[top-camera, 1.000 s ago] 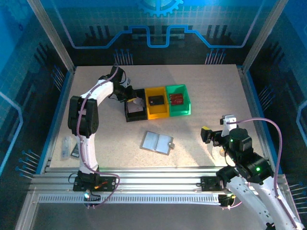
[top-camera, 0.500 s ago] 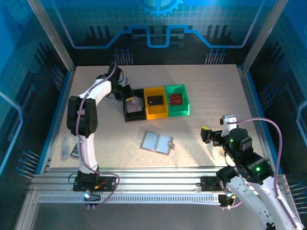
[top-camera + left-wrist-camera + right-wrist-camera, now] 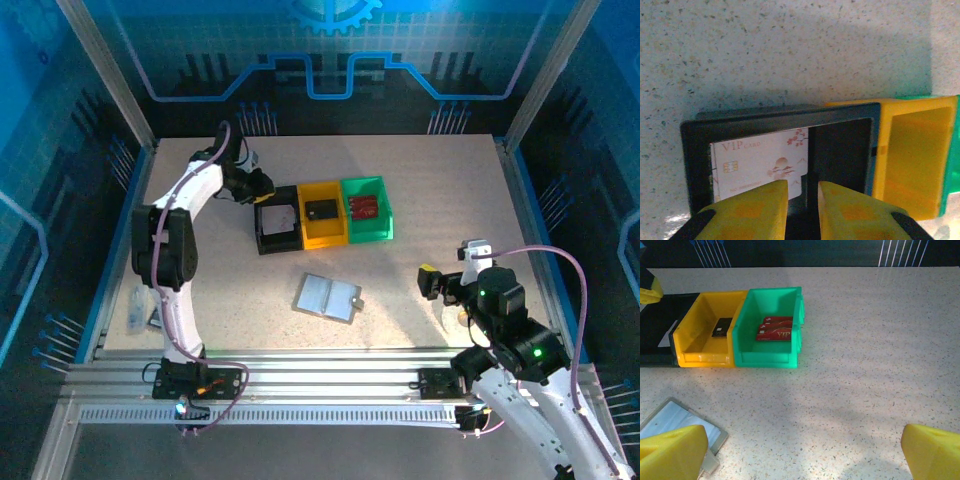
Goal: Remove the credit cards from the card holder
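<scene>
Top external view is showing you the card holder (image 3: 327, 297) lying open and flat on the table (image 3: 450, 190), its pale inside facing up and its small tab (image 3: 357, 301) pointing right. It is sitting by itself on the near side of a row of three bins that are touching side to side: a black bin (image 3: 278, 247), a yellow bin (image 3: 328, 240) and a green bin (image 3: 372, 235). You cannot tell from here whether any card is sitting inside the holder.

The credit cards are lying in the bins: a pale card (image 3: 281, 217) in the black one, a dark card (image 3: 321, 209) in the yellow one, and red cards (image 3: 365, 207) in the green one.

Your left claw (image 3: 262, 186) is hovering at the far left corner of the black bin. In the left wrist view its two yellow fingers (image 3: 747, 202) are standing a slim gap apart with nothing between them. Beyond them the pale card is lying flat against the left side of the bin floor, with a chip and the print "VIP CARD" facing up.

Your right claw (image 3: 452, 265) is hanging over the near right part of the table, well apart from the holder and the bins. In the right wrist view its fingertips (image 3: 675, 450) are spread wide and gripping nothing, with bare table showing between them. A corner of the holder is peeking out beside the left-hand one.
</scene>
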Controlling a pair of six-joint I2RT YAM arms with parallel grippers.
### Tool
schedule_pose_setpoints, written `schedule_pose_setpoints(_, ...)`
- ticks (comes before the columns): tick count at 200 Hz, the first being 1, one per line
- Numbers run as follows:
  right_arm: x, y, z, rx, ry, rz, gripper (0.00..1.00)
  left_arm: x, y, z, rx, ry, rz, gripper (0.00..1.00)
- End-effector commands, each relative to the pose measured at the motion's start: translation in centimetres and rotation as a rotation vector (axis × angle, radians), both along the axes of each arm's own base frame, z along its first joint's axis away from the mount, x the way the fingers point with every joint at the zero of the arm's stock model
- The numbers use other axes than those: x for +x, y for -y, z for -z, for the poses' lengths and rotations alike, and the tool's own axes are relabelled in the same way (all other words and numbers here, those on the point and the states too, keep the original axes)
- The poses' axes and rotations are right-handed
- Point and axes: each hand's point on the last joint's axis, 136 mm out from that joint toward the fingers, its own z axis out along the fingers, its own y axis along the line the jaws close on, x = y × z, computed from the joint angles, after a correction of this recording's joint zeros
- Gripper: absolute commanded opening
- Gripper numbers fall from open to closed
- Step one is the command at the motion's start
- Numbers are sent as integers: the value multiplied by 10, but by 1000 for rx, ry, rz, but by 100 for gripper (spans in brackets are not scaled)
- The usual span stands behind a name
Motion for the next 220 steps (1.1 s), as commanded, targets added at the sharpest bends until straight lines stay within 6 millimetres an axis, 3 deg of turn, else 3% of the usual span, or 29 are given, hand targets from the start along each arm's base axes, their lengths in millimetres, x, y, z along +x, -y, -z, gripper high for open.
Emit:
schedule_pose_setpoints(1, 2, -5, 1, -13, 7, -25, 100, 5, 7, -64, -86, 115, -8, 26)
schedule_pose_setpoints(46, 2, -5, 3, -17, -2, -28, 100, -12, 16, -128, -152, 276, 5, 42)
schedule_pose_setpoints(70, 3, -7, 4, -17, -9, -33, 100, -28, 15, -148, -127, 350, 16, 49)
schedule_pose_setpoints(115, 3, -8, 6, -21, -18, -36, 100, -63, 8, -173, -85, 476, -14, 85)
schedule_pose_setpoints(121, 3, -8, 6, -21, -18, -35, 100, -67, 7, -176, -70, 494, -16, 99)
schedule_pose_setpoints(176, 4, -9, 9, -28, -36, -40, 100, -97, -5, -198, 133, 647, -74, 99)
schedule_pose_setpoints(220, 4, -8, 9, -30, -38, -32, 100, -119, -17, -186, 160, 702, -121, 99)
